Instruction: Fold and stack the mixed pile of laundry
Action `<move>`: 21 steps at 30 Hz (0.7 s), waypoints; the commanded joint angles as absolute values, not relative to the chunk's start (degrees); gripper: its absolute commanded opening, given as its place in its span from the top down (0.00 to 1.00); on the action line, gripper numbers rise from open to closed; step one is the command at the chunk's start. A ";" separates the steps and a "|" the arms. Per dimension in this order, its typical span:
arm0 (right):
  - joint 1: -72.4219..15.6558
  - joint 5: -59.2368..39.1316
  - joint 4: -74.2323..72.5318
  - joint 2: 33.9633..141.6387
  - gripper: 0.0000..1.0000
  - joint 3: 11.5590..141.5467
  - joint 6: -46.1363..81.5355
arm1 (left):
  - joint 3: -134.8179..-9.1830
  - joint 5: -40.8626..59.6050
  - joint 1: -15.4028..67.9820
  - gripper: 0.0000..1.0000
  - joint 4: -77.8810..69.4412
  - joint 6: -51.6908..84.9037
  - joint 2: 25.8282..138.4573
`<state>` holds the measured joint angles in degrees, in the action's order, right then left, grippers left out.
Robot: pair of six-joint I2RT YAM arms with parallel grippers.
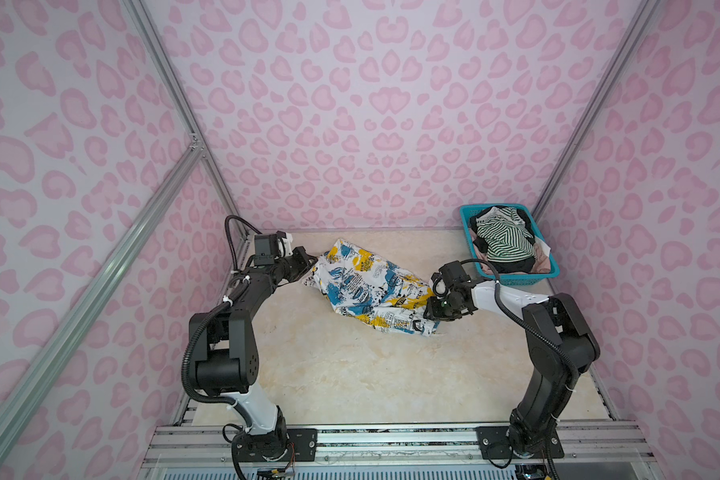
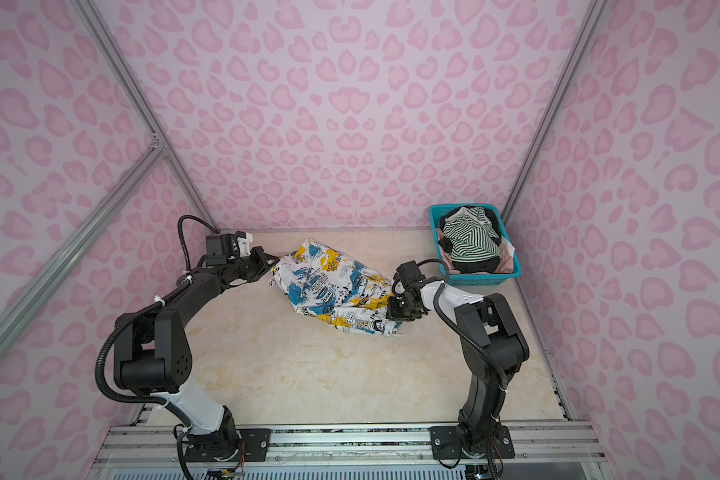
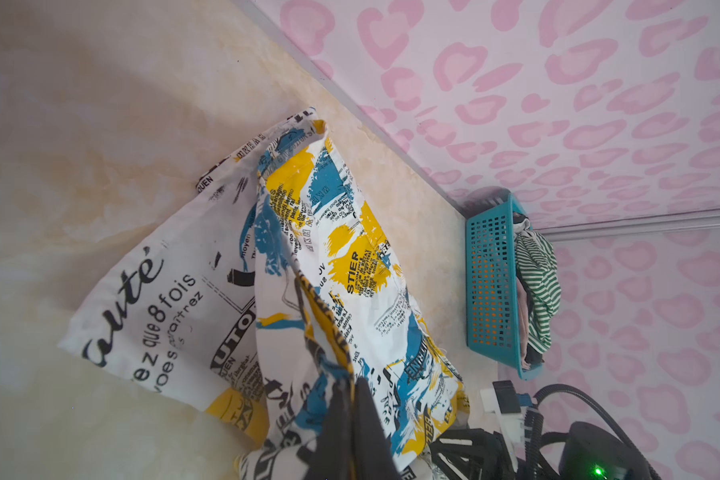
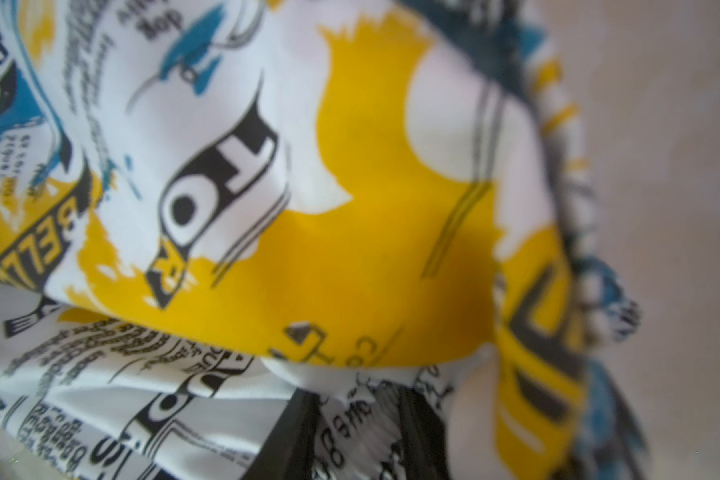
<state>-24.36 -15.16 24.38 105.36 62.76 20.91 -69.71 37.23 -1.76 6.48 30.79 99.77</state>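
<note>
Currently the white printed garment (image 1: 371,286) lies bunched mid-table (image 1: 350,374), strung between both arms. The left gripper (image 1: 309,261) is clamped on its far-left edge: in the left wrist view the fingers (image 3: 366,419) pinch together on the cloth. The right gripper (image 1: 432,309) is at the near-right end. Its wrist view shows cloth between part-open jaws, but I can't tell if it actually grips.

Step looks like spreading flat before the first fold. Confirm the right grip is on a hem and not a bunch, then draw the ends apart evenly, low over the table, no twist.

Rest of pile: green-and-white striped top (image 1: 504,243), black one (image 1: 514,264) and pale pink one (image 1: 542,261) sit in the teal basket (image 1: 516,279), far-right corner.

Legible print: "8 fois", "STIER", "moyen", "BELL". No brand tag visible.
</note>
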 commanded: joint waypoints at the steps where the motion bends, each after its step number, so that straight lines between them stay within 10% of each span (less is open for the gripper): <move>1: -24.49 -12.48 31.84 106.97 0.65 61.24 20.47 | -71.15 29.77 -2.45 0.79 10.83 29.62 103.51; 13: -24.92 -12.54 34.27 103.64 0.66 58.72 19.24 | -83.71 31.47 -5.54 0.73 9.91 34.97 123.94; 21: -25.36 -13.60 36.32 103.56 0.66 58.62 17.33 | -80.74 25.19 -6.63 0.48 17.03 33.66 119.25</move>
